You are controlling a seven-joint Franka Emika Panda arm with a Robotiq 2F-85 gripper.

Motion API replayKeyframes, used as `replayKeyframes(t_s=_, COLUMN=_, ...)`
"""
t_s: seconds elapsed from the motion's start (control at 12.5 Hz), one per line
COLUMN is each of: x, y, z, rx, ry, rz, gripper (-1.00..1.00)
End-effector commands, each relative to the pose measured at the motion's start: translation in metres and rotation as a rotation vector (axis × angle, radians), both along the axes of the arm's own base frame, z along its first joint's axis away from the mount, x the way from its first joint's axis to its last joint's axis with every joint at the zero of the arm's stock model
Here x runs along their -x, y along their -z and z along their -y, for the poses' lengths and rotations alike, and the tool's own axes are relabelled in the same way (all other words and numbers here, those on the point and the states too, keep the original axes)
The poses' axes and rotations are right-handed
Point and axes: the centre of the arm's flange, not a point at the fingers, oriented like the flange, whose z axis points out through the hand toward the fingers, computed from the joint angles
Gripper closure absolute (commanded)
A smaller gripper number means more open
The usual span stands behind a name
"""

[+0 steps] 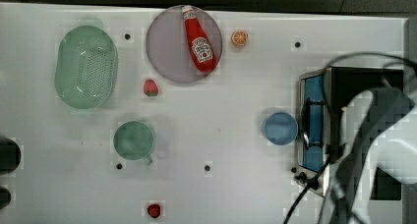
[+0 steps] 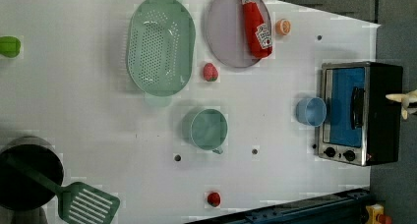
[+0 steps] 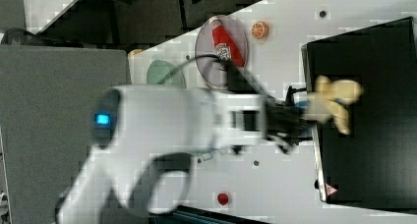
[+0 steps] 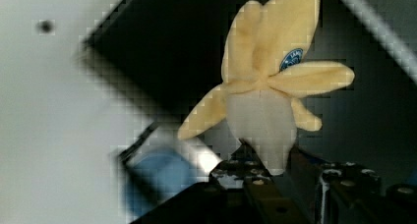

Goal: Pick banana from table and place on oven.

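Note:
The pale yellow banana (image 4: 275, 81) hangs from my gripper (image 4: 268, 167), which is shut on its whitish stem end. In the right view the banana (image 3: 335, 102) is over the oven's (image 3: 373, 150) black top, near the edge on the right view's left, and the gripper (image 3: 307, 113) holds it from that side. The left view has the banana (image 2: 405, 102) at its right edge, past the oven (image 2: 383, 116). The banana is clear of the oven top. In the top view my arm (image 1: 378, 140) covers part of the oven (image 1: 354, 81), which stands on the white table (image 1: 221, 121).
A blue bowl (image 1: 281, 128) stands just in front of the oven door. Farther off are a green cup (image 1: 134, 140), a green colander (image 1: 86, 67), a plate (image 1: 164, 47) with a ketchup bottle (image 1: 199, 40), an orange slice (image 1: 239, 38) and a strawberry (image 1: 151, 88).

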Motion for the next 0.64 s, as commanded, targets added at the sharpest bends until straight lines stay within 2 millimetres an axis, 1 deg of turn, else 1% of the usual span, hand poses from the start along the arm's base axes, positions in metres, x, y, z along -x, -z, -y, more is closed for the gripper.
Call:
replayKeyframes(t_s=0.08, x=0.000, y=-0.013, z=0.008, rx=0.002, ry=-0.232, rz=0.003, gripper=0.58)
replayKeyframes(t_s=0.16, x=0.002, y=-0.001, z=0.014, rx=-0.010, ry=-0.230, rz=-0.015, gripper=0.58)
replayKeyframes(t_s=0.24, x=0.003, y=0.008, z=0.015, rx=-0.024, ry=-0.219, rz=-0.021, gripper=0.49)
replayKeyframes(t_s=0.4, x=0.004, y=0.016, z=0.018, rx=-0.036, ry=-0.205, rz=-0.024, gripper=0.07)
replayKeyframes(t_s=0.64, x=0.003, y=0.012, z=0.019, rx=-0.025, ry=-0.208, rz=-0.010, gripper=-0.61)
